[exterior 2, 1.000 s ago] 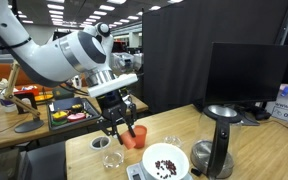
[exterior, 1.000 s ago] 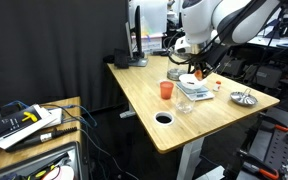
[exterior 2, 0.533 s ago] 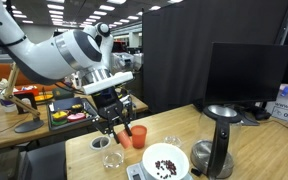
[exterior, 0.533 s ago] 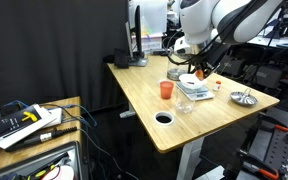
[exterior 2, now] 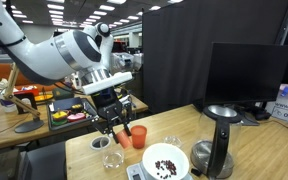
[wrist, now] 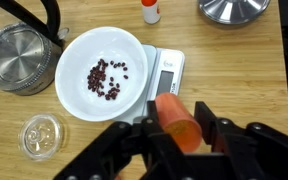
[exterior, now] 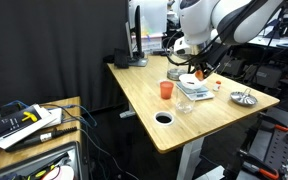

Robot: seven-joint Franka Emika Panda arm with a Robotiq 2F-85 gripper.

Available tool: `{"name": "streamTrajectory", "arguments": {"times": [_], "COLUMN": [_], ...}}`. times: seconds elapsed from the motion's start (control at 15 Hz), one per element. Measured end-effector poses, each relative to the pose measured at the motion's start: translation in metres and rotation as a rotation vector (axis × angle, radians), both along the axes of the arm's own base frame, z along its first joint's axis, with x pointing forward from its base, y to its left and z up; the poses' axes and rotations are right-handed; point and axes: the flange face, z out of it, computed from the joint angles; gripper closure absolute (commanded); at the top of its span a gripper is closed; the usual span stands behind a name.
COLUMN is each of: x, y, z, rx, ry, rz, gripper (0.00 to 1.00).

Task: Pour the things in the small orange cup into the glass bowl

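Between the dark fingers of the gripper [wrist: 181,135], in the wrist view, sits the small orange cup [wrist: 176,118]. It is tipped off the vertical. Its long axis runs on a slant from upper left to lower right in that view. The upper end points toward the scale [wrist: 169,70] and the white bowl [wrist: 79,55] of dark beans resting on it. Which end is the mouth cannot be told.

The jaws are clamped on the cup's sides, one finger on each flank, and the cup is clear of the wooden table [wrist: 244,70]. It hangs over the near edge of the scale, just beside the white bowl's rim. The glass bowl [wrist: 41,135] stands on the table well apart from it, toward the lower left of the wrist view.

In an exterior view the arm reaches in from the upper left with its wrist turned downward, and the gripper [exterior 2: 119,128] hangs above the table near the larger orange cup [exterior 2: 136,137]. That cup stands upright on the tabletop.
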Motion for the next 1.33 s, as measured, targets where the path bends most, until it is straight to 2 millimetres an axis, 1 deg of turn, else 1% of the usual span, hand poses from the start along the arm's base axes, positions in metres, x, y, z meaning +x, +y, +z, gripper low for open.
{"name": "streamTrajectory", "arguments": {"times": [0.2,0.33,0.53,0.8,1.13,1.33], "x": [-0.003,-0.008,-0.016,-0.021,-0.014,-0.011], "y": [0.007,0.015,0.035,0.067,0.095,0.109], "z": [0.000,0.000,-0.001,-0.004,-0.015,-0.031], "rx": [-0.033,-0.099,-0.172,-0.212,-0.308,-0.375], "ry": [0.022,0.053,0.083,0.094,0.129,0.165], "rz": [0.012,0.038,0.096,0.178,0.249,0.292], "gripper": [0.83,0.83,0.83,0.83,0.83,0.83]}}
